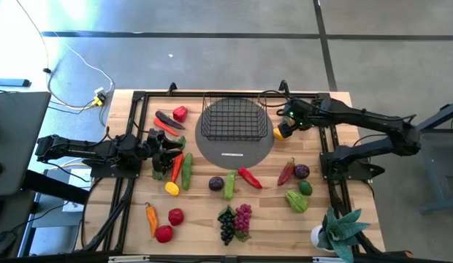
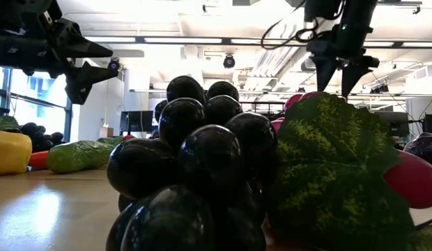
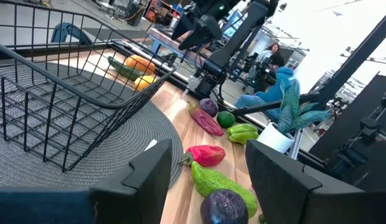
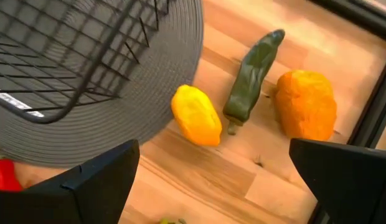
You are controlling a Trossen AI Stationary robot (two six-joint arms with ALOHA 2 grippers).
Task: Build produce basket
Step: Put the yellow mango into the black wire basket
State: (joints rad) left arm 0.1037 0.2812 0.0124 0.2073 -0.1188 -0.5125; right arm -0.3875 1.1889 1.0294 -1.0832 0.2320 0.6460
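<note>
The black wire basket (image 1: pixel 230 117) stands on a grey round disc (image 1: pixel 234 150) at the table's far middle. Toy produce lies scattered on the wood. My right gripper (image 4: pixel 213 155) hangs open, slanting down above a yellow fruit (image 4: pixel 196 115), a dark green pepper (image 4: pixel 252 74) and an orange fruit (image 4: pixel 305 102), just right of the disc (image 4: pixel 162 93). In the high view it (image 1: pixel 286 126) is over the yellow fruit (image 1: pixel 279 133). My left gripper (image 1: pixel 174 150) points level toward the disc from the left, open (image 3: pixel 208 162), with nothing between its fingers.
Red, green and purple produce (image 1: pixel 241 179) lies in front of the disc, and grapes (image 1: pixel 234 219) sit near the front edge. A potted plant (image 1: pixel 340 230) stands at the near right corner. More peppers (image 1: pixel 172 120) lie left of the basket. A person (image 3: pixel 277 59) sits beyond the table.
</note>
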